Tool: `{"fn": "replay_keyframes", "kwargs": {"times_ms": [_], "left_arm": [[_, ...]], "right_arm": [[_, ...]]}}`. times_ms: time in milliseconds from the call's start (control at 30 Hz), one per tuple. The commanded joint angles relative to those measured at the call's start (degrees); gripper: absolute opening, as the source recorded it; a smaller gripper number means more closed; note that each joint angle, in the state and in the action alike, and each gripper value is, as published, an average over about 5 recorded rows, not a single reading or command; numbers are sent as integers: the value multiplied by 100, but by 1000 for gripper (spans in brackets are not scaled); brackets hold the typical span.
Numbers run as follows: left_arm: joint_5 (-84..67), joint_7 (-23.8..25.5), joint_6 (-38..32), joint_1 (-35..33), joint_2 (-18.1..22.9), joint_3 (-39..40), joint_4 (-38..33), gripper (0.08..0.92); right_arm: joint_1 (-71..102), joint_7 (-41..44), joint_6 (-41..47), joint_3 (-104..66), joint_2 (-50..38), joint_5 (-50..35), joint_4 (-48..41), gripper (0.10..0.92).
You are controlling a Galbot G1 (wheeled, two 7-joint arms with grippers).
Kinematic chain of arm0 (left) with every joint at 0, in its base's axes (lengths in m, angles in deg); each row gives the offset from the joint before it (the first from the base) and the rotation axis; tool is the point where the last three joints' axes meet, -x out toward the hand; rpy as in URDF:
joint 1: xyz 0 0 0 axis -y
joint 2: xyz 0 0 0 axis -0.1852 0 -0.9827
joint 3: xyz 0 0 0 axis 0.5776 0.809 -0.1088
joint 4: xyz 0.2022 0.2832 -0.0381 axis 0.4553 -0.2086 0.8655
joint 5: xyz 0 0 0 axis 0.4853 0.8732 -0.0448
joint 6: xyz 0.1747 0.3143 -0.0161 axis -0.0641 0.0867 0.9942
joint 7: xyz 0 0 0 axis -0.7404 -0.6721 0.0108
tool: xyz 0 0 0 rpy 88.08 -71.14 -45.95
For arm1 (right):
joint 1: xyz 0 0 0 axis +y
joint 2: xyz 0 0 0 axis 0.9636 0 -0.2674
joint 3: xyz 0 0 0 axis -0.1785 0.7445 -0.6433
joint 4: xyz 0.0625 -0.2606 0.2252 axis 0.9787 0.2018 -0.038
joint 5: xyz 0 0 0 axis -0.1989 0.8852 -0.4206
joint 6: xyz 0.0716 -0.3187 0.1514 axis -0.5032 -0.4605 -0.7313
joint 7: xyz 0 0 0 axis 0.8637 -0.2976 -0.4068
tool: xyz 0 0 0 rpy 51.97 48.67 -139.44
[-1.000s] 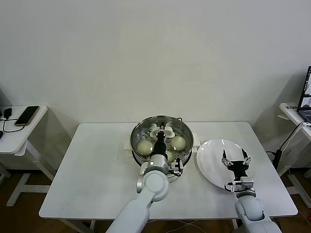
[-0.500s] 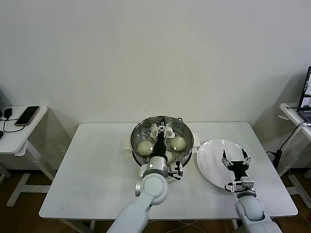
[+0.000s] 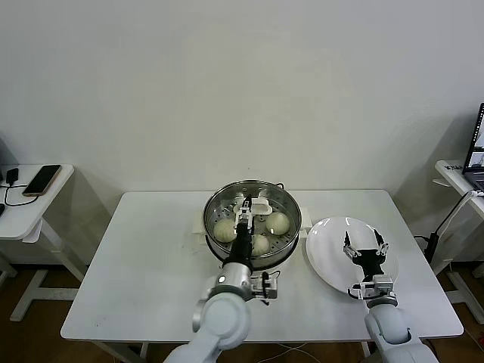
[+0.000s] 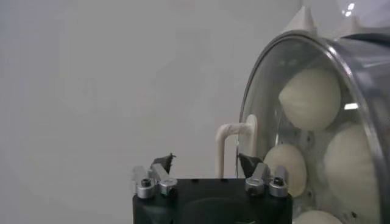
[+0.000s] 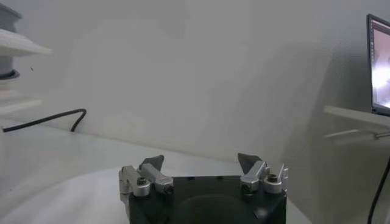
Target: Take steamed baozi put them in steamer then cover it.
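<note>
Left gripper (image 3: 245, 212), jaws open, above steamer (image 3: 287, 198) lid.

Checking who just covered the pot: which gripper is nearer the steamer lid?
Left. The left gripper is open right at the lid's white handle on the steamer; the right gripper hovers over the white plate beside it.

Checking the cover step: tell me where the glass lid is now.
In the head view the glass lid sits on the steamer at table centre, left of the white plate.
</note>
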Motion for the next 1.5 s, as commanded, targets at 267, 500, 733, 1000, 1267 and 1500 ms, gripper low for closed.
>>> {"fn": "replay_keyframes", "kwargs": {"times_ms": [267, 500, 733, 1000, 1267, 1500], "left_arm": [[-7986, -2501, -1579, -955, -714, -2892, -1102, 823], [-9016, -2088, -2862, -1307, -756, -3780, 5, 823], [-8997, -1838, -3461, -1602, -744, -3994, 761, 823], [-8892, -1779, -3697, -2008, -674, -4028, 808, 823], [-8757, -1731, -3858, -2221, -604, -3984, 750, 823], [-8599, -1688, -3974, -2335, -538, -3905, 740, 823]], "right_arm": [[291, 711, -44, 28, -34, -1396, 419, 823], [368, 1025, -516, -79, -44, -1553, 402, 823], [439, 1050, -609, -147, -72, -1548, 442, 823], [535, 1043, -676, -217, -21, -1522, 458, 823], [627, 1044, -719, -304, 8, -1428, 528, 823], [726, 1058, -736, -304, -11, -1441, 568, 823]]}}
